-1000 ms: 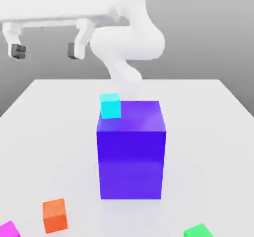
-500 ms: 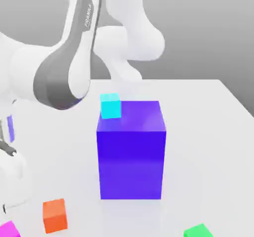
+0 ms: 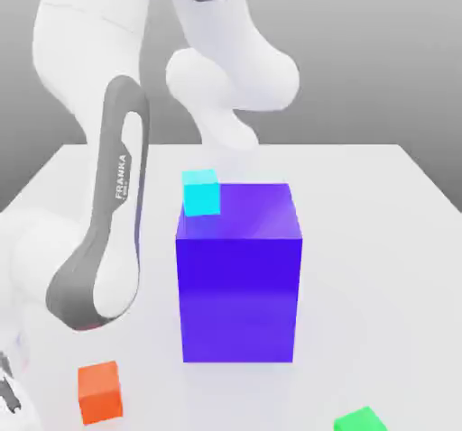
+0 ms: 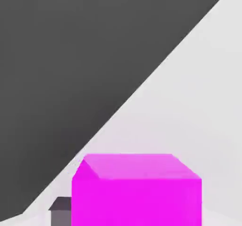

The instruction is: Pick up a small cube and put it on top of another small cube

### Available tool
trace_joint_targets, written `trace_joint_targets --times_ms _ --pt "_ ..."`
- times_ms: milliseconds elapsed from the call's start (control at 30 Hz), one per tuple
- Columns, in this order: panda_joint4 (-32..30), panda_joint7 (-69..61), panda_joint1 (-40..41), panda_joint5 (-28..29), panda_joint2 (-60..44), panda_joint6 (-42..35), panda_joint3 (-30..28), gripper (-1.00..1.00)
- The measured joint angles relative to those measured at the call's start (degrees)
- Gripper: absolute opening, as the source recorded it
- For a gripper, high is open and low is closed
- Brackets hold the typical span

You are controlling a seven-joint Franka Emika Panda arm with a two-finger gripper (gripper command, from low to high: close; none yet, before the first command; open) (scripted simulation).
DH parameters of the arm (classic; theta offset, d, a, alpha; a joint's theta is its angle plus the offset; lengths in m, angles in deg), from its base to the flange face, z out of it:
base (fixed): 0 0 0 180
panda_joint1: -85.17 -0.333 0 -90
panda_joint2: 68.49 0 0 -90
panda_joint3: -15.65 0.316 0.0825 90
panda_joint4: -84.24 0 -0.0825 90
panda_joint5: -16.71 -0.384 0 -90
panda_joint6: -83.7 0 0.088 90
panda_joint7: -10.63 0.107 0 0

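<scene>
Magenta cube (image 4: 137, 196) is being seen very close in the hand view, lying on the white table (image 3: 379, 240) near its edge, with dark background beyond. Whether the gripper (image 3: 7, 393) is being closed on that cube or is being held open around it cannot be told. In the exterior view the arm (image 3: 108, 240) is being bent down over the table's near corner on the exterior view's left, its wrist end being cut off by the picture's edge. An orange cube (image 3: 99, 391) is being shown just beside that end, apart from it. A blue block (image 3: 239, 276) is standing at mid-table, and a cyan cube (image 3: 200, 193) is being seen at its far upper corner; whether it is resting on the block or behind it cannot be told. A green cube (image 3: 361, 420) is lying at the near edge on the exterior view's right.
</scene>
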Motion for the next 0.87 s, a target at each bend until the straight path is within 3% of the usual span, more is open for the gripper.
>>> trace_joint_targets --times_ms 133,600,733,767,867 --pt "-1.8 -2.0 -3.0 2.7 5.6 -3.6 1.2 -1.0" --pt "-7.5 -25.2 -19.6 14.5 14.2 -6.7 20.0 -1.0" --pt "-7.6 -25.8 -22.4 17.8 8.8 -1.5 20.1 -1.0" --pt "-7.5 -25.4 -22.8 18.4 7.3 -0.1 19.7 1.0" --pt "-7.5 -25.4 -22.8 18.4 7.3 -0.2 19.7 1.0"
